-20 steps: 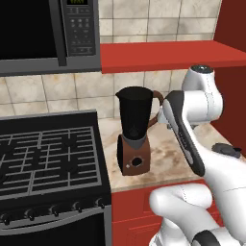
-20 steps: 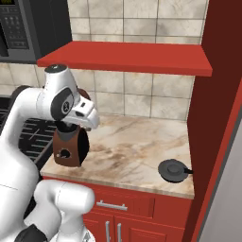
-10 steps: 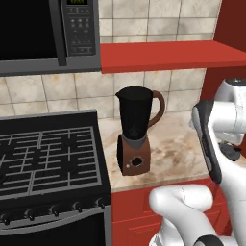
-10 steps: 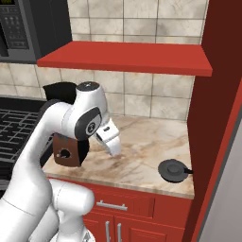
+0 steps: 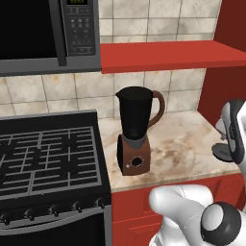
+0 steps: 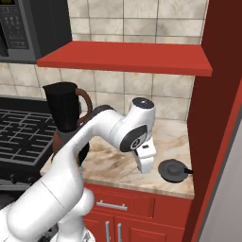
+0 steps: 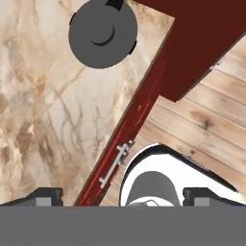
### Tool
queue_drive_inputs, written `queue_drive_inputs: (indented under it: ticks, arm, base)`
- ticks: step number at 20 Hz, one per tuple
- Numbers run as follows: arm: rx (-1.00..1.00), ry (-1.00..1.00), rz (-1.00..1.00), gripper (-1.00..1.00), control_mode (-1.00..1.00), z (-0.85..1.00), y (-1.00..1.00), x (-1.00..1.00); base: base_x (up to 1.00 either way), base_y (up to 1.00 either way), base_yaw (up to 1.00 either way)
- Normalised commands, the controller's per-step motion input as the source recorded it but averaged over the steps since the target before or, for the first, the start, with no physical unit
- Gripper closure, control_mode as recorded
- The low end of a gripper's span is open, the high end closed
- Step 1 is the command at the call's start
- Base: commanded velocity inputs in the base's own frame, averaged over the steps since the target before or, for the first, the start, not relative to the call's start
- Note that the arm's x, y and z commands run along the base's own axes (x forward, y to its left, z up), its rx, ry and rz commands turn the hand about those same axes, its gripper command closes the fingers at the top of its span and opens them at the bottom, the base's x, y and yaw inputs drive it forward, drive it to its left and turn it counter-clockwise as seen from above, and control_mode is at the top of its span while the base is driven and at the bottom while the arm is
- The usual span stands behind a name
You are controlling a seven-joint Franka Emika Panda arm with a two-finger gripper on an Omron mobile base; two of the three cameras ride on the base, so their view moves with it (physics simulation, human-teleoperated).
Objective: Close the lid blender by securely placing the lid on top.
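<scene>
Rendering evenly and brightly, showing no glare or blur.

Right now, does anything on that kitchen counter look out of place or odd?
The blender stands upright by the stove with its jar open on top. Its lid lies flat on the counter well off to the right, near the edge. Nothing is spilled or damaged.

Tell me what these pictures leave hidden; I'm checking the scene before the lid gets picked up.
- lid: in the left base view the white arm covers part of it at the right edge.
- blender: in the right base view the arm hides its base.
- tool: in the hand view only the fingertips rise, wide apart, nothing between them.
</scene>
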Motion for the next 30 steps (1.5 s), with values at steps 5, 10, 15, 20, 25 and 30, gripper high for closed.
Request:
queue_drive_inputs:
  ticks: [5,10,15,20,25,30]
  arm:
    - [0.01,0.0,-0.01,-1.0,-1.0,-0.51,-0.48,0.22]
    - [-0.02,0.0,0.0,-1.0,-1.0,-0.4,-0.3,0.43]
    - [-0.07,0.02,-0.02,-1.0,-1.0,-0.34,-0.21,0.48]
    - [-0.07,0.09,-0.01,-1.0,-1.0,-0.37,-0.21,0.54]
    - [-0.01,0.11,-0.02,-1.0,-1.0,-0.28,-0.37,0.42]
    - [0.0,0.05,-0.01,-1.0,-1.0,-0.32,-0.5,0.24]
  base:
    - [0.0,0.0,0.0]
    - [0.0,0.0,0.0]
    - [0.0,0.0,0.0]
    - [0.0,0.0,0.0]
    - [0.0,0.0,0.0]
    - [0.0,0.0,0.0]
